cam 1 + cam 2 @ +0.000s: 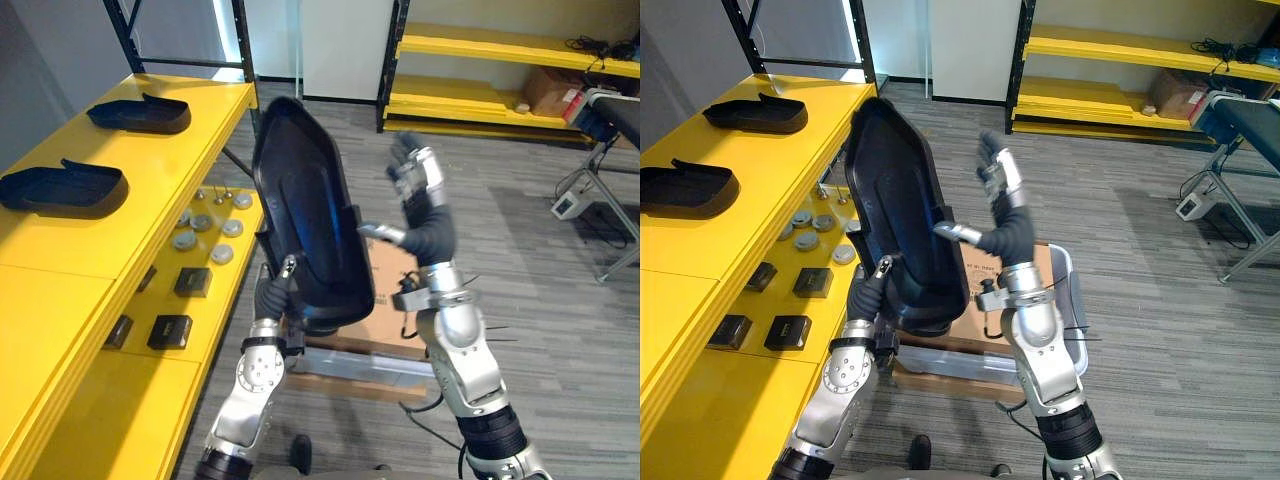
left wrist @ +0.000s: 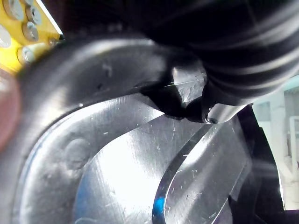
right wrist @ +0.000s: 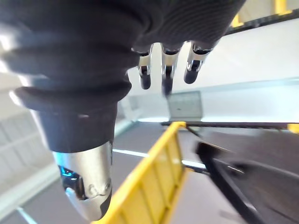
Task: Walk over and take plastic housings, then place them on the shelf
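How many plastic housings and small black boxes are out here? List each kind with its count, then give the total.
Plastic housings: 3, with two on the yellow shelf top and one in the left hand
Small black boxes: 4, all on the lower shelf
Total: 7

My two head eyes look down, set slightly apart, and share the yellow shelf [image 1: 60, 260], the black housing [image 1: 310, 220] and the floor [image 1: 530, 270]. My left wrist camera faces that housing from very close; my right looks along my right robot hand [image 3: 166, 70] into the room.
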Tool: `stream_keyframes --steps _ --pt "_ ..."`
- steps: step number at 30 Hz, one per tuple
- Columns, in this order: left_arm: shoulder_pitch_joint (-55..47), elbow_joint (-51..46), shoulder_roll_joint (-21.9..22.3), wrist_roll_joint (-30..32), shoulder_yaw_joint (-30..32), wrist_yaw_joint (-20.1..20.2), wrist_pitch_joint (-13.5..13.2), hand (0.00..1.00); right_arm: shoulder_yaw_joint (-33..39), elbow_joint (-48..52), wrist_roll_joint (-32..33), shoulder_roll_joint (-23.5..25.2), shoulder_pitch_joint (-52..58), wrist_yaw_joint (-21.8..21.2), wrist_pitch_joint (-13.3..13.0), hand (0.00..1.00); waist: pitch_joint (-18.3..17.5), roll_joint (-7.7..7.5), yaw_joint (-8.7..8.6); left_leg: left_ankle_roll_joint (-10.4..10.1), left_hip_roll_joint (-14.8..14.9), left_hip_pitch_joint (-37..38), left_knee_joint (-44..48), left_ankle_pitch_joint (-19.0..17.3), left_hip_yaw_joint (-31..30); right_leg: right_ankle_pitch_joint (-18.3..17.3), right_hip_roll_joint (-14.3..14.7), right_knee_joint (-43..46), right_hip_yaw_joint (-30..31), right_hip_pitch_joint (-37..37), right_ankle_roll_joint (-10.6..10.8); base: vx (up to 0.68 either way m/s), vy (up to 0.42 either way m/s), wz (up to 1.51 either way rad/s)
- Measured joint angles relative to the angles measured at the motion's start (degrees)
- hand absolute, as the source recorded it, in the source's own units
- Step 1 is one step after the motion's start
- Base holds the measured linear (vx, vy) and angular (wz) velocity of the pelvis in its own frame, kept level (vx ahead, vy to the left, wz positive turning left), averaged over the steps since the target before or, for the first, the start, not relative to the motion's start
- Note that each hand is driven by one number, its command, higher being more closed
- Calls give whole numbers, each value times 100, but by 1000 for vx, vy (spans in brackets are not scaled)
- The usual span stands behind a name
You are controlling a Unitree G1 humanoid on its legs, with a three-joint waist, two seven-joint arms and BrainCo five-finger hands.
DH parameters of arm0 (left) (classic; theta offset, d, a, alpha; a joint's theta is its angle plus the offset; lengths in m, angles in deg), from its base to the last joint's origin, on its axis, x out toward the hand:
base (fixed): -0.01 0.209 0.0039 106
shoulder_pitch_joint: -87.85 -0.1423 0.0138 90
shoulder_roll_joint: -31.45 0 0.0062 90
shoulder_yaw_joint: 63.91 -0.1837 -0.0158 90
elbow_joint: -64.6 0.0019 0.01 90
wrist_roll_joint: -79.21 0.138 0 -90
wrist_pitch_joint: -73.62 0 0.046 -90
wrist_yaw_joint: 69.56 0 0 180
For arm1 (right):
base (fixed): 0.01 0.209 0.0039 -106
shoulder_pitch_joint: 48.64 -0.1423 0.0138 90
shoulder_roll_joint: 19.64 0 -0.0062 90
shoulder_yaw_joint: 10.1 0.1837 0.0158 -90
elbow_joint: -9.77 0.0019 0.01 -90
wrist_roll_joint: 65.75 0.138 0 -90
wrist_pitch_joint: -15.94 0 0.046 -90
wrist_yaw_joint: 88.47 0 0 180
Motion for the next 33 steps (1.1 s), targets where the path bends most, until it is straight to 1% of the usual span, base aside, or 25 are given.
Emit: stream_keyframes --steps 1,3,4,6,7,8,9,10,11,12,14,15,16,17,18,20,21,24,25,27,28,29,30,31,33 --pt "-69 -70 38 15 58 -2 2 100 256 -19 43 3 45 83 -28 0 -1 2 -10 0 -1 0 0 0 0 0 -1 -1 -1 0 0 0 0 0" --pt "-310 -386 129 134 273 -11 0 100 1153 -277 239 2 378 392 -187 0 -9 7 -65 1 -1 -5 -1 -1 -6 -1 -1 -4 -13 0 0 0 0 0" --pt "-349 -442 144 155 323 -12 0 100 1321 -373 238 -1 493 472 -191 0 -16 15 -82 1 -1 -7 -1 -1 -8 -2 0 -5 -15 0 0 0 0 0" --pt "-539 -664 160 191 483 -9 -5 100 1797 -1104 215 -6 1014 741 -162 0 -60 73 -166 1 0 -17 -2 -2 -8 -2 1 -18 -20 -8 0 0 0 0" --pt "-572 -699 163 191 499 -9 -6 100 1875 -1357 213 -6 1151 770 -144 0 -69 89 -193 1 0 -21 -2 -3 -9 -2 1 -22 -20 -9 1 0 0 0" --pt "-641 -769 183 192 543 -6 -14 100 2035 -1929 206 -8 1397 823 -42 0 -89 122 -240 0 2 -31 -2 -3 -12 -2 3 -31 -22 -13 2 0 0 0" --pt "-730 -838 232 194 581 -1 -22 100 2126 -2558 181 -4 1565 854 162 0 -107 155 -273 -1 5 -39 -2 -4 -12 -3 8 -47 -22 -15 4 0 0 0" --pt "-764 -855 256 194 629 0 -31 100 2180 -2867 167 -3 1639 859 265 0 -120 177 -281 -1 7 -48 -2 -5 -11 -4 10 -57 -22 -21 5 0 0 0" --pt "-790 -855 284 195 652 12 -54 100 2282 -3505 134 -3 1768 865 413 0 -142 217 -285 -1 11 -68 -2 -5 -12 -1 17 -87 -21 -29 10 0 0 0" --pt "-793 -856 316 195 668 27 -61 100 2320 -3784 61 -1 1836 868 509 0 -143 234 -284 -1 14 -72 -2 -5 -12 2 20 -99 -21 -26 14 0 0 0" --pt "-796 -857 362 193 720 107 -120 100 2365 -4832 -264 56 2053 831 791 0 -142 280 -274 -32 44 -77 -1 -49 -16 6 33 -105 -7 -6 8 3 -4 -4" --pt "-796 -857 346 189 719 110 -143 100 2365 -5088 -315 80 2098 788 851 0 -142 278 -274 -42 55 -76 -1 -55 -18 10 42 -110 -3 0 3 15 -28 -5" --pt "-796 -858 328 188 719 115 -185 100 2362 -5565 -346 143 2161 678 956 0 -139 273 -267 -45 76 -80 -1 -57 -25 34 75 -111 -5 8 -32 22 -41 -1" --pt "-796 -859 304 187 715 118 -192 100 2360 -6015 -357 216 2215 572 1004 0 -136 268 -258 -46 94 -85 0 -56 -40 52 85 -111 -17 13 -44 18 -37 3" --pt "-796 -859 301 187 713 124 -191 100 2355 -6232 -357 248 2237 509 1035 0 -134 267 -258 -46 101 -84 0 -56 -51 61 86 -112 -25 21 -30 20 -29 10" --pt "-795 -859 304 185 652 185 -191 100 2179 -6914 -380 324 2381 294 1176 0 -110 256 -253 -61 99 -84 2 -70 -191 9 87 -84 -153 119 -29 4 -34 26" --pt "-795 -859 305 185 636 224 -191 100 2115 -7012 -379 358 2430 239 1201 0 -105 249 -253 -58 95 -72 3 -83 -243 -34 87 -49 -201 143 -24 -7 -40 44" --pt "-829 -964 368 185 591 268 -190 100 1827 -7089 -380 586 2560 78 1239 0 8 205 -225 -71 43 -75 10 -73 -597 -310 52 322 -578 156 -9 6 -52 65" --pt "-860 -1042 405 183 584 283 -190 100 1695 -7089 -381 610 2556 62 1238 0 58 195 -200 -77 0 -94 38 -69 -726 -413 -18 474 -775 156 -5 5 -32 110" --pt "-917 -1294 541 175 514 375 -191 100 1515 -7080 -386 654 2484 -16 1223 0 251 190 -63 -50 -248 -491 534 -107 -1224 -734 -235 1000 -1513 157 55 8 -17 165" --pt "-943 -1371 572 174 475 374 -192 100 1491 -7080 -388 631 2450 -20 1222 0 299 177 -26 -35 -315 -604 670 -138 -1338 -808 -325 1112 -1712 159 73 11 12 200" --pt "-946 -1499 586 169 425 377 -192 100 1454 -7072 -393 612 2399 -19 1208 0 367 204 28 -20 -337 -908 919 -248 -1223 -934 -435 1267 -2255 192 99 9 4 167" --pt "-944 -1514 587 166 432 380 -197 100 1451 -7069 -407 614 2355 -21 1205 0 372 209 58 23 -307 -987 968 -306 -1049 -953 -473 1308 -2468 204 108 17 3 188" --pt "-948 -1512 599 126 455 374 -198 100 1434 -7067 -451 617 2257 -22 1205 0 408 207 74 165 -210 -1086 1025 -414 -582 -959 -529 1315 -2776 297 115 33 -14 164" --pt "-960 -1489 644 81 421 393 -196 100 1123 -6951 -486 599 2142 -32 1191 0 526 247 55 330 276 -1119 1275 -528 1176 -997 -652 1364 -3494 735 177 56 11 183"
